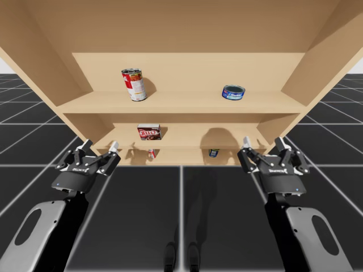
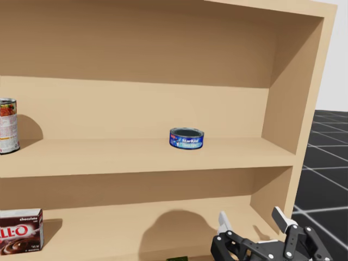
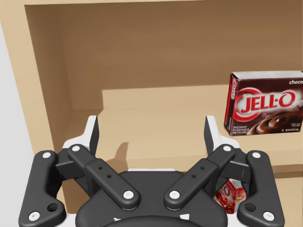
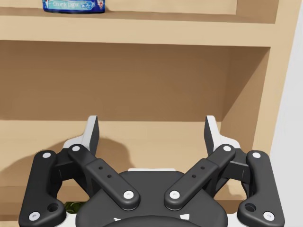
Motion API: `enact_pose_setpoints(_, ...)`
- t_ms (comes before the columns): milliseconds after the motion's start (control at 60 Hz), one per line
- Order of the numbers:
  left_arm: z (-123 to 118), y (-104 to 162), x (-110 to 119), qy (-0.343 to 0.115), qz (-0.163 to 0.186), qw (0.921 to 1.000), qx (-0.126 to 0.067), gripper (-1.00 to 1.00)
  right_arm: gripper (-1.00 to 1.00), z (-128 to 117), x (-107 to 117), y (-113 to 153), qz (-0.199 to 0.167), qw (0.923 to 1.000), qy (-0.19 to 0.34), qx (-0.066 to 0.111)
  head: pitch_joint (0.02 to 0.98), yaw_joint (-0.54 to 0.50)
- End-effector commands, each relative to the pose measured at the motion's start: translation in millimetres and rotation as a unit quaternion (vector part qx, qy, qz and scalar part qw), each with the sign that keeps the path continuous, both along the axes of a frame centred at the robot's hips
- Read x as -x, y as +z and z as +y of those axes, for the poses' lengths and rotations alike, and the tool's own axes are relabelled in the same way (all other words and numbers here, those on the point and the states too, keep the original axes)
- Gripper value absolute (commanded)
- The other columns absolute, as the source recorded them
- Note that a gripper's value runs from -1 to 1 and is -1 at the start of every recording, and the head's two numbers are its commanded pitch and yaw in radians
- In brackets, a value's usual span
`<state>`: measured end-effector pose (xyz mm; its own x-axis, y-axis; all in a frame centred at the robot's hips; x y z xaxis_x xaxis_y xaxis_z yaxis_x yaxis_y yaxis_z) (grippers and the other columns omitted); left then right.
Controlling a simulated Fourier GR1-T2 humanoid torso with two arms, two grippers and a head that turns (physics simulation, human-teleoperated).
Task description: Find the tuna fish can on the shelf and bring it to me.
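The tuna can [image 1: 233, 92] is a low blue can standing upright on the right half of the upper shelf [image 1: 181, 103]. It stands at mid-shelf in the head view [image 2: 186, 138]. In the right wrist view the blue can [image 4: 74, 5] sits one shelf above the right gripper [image 4: 151, 127], which is open and holds nothing. My right gripper [image 1: 262, 141] hovers in front of the lower shelf's right end. My left gripper [image 1: 100, 146] is open before that shelf's left end. In the head view an arm's gripper [image 2: 251, 217] stands open below the can.
A tall red-and-white can [image 1: 134, 84] stands on the upper shelf's left part. A brown pudding box [image 1: 150, 132] [image 3: 265, 103] sits on the lower shelf, ahead and to the side of my left gripper [image 3: 151, 130]. A small red item [image 1: 152, 153] and a small dark item [image 1: 213, 152] lie lower.
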<state>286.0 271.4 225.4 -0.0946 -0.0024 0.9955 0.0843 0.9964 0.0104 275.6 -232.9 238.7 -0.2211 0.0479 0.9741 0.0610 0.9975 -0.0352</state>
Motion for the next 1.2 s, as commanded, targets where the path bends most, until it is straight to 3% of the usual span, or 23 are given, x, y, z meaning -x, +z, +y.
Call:
enact_pose_setpoints(17, 1, 0, 1, 0.001, 0.001, 1.0, 0.002, -1.0, -1.0, 6, 24, 37, -0.022, 0.9997, 0.0, 0.01, 0.272, -0.26)
enact_pose_setpoints(67, 1, 0, 0, 0.0, 0.001, 1.0, 0.002, -1.0, -1.0, 8, 31, 51, -0.023, 0.9997, 0.004, 0.006, 0.271, -0.26)
enact_pose_setpoints(300, 1, 0, 0, 0.005, -0.001, 1.0, -0.002, -1.0, -1.0, 18, 43, 96, -0.021, 0.9987, 0.03, 0.034, 0.266, -0.27)
enact_pose_setpoints(433, 1, 1, 1, 0.004, -0.001, 1.0, -0.001, -1.0, -1.0, 26, 41, 114, -0.017, 0.9981, 0.049, 0.033, 0.264, -0.27)
enact_pose_setpoints(1200, 0, 2, 1, 0.002, -0.001, 1.0, 0.0, -1.0, -1.0, 61, -41, 143, 0.069, 0.9903, 0.12, 0.015, 0.259, -0.25)
